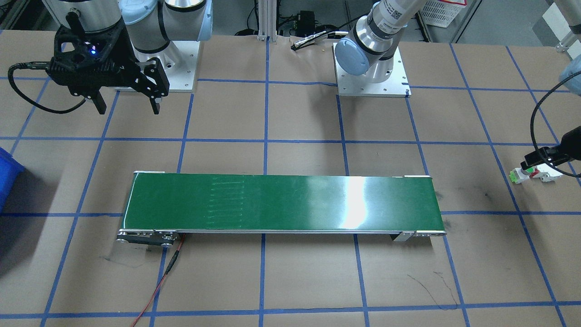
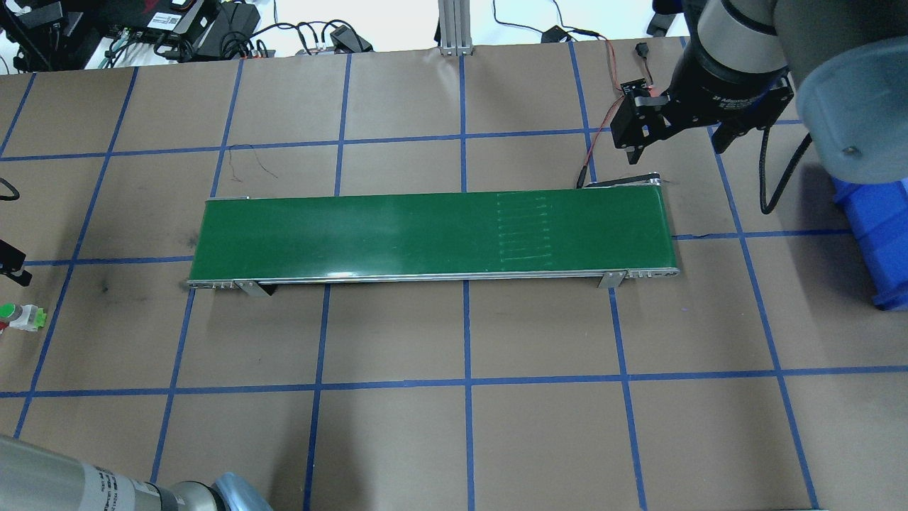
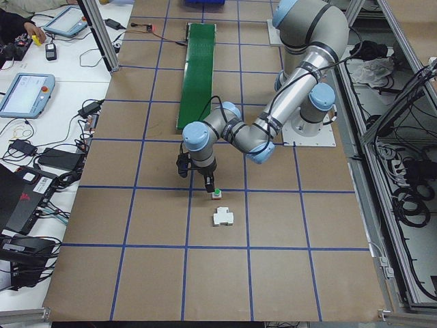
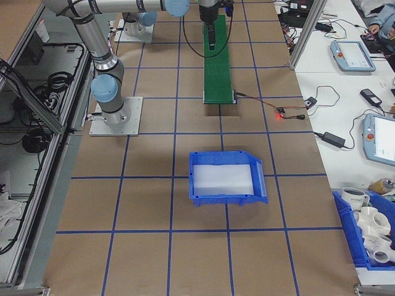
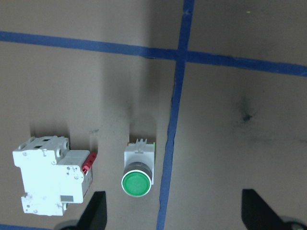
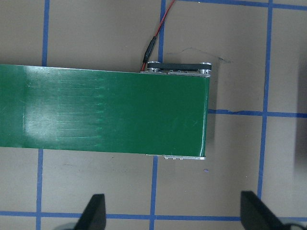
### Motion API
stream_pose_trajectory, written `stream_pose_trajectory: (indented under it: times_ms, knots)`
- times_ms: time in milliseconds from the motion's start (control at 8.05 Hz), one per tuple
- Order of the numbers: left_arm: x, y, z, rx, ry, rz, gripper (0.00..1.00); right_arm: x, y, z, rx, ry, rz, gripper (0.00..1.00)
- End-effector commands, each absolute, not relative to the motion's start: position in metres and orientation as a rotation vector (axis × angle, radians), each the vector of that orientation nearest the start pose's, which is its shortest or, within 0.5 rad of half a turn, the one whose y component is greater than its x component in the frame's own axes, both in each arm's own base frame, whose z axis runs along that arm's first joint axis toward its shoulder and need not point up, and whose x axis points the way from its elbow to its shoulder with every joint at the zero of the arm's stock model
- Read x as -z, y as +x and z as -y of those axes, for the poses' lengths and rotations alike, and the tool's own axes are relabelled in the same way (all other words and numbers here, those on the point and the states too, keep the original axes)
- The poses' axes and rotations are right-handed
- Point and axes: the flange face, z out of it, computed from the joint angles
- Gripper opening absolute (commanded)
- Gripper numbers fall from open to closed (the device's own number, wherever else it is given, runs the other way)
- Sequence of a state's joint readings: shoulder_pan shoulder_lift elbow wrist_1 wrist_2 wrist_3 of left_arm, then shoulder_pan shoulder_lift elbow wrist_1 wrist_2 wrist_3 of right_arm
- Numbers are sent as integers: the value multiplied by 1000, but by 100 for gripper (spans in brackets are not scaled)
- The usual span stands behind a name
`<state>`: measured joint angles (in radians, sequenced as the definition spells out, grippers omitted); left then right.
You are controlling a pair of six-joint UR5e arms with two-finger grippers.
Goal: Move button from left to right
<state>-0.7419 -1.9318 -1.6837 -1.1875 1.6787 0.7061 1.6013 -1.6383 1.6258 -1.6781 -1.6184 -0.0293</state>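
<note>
The button [image 5: 138, 171], white with a round green cap, lies on the brown table paper beside a blue tape line. It also shows at the table's left end [image 2: 23, 316] and in the front view [image 1: 519, 175]. My left gripper [image 5: 175, 216] hangs open above it; the button sits between the fingers, nearer the finger on that view's left, and touches neither. My right gripper [image 1: 127, 103] is open and holds nothing. It hovers near the right end of the green conveyor [image 2: 433, 231], which fills part of its wrist view [image 6: 105, 115].
A white breaker-like block with red parts [image 5: 53, 182] lies right next to the button, also seen as block [image 3: 222, 218]. A blue bin [image 4: 225, 179] sits on the table past the conveyor's right end. A red cable [image 6: 152, 45] runs from the conveyor's motor end.
</note>
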Motion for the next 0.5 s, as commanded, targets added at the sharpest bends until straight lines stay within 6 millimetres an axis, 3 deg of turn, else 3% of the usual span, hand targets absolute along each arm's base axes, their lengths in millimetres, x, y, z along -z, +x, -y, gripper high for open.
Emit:
stream_pose_trajectory:
  times_ms: [0, 373]
  knots:
    - [-233, 358, 493, -274, -184, -3143, 100, -503, 143, 469, 164, -91, -3183, 100]
    - [-216, 362, 494, -308, -184, -3152, 100, -502, 142, 469, 157, -91, -3186, 100]
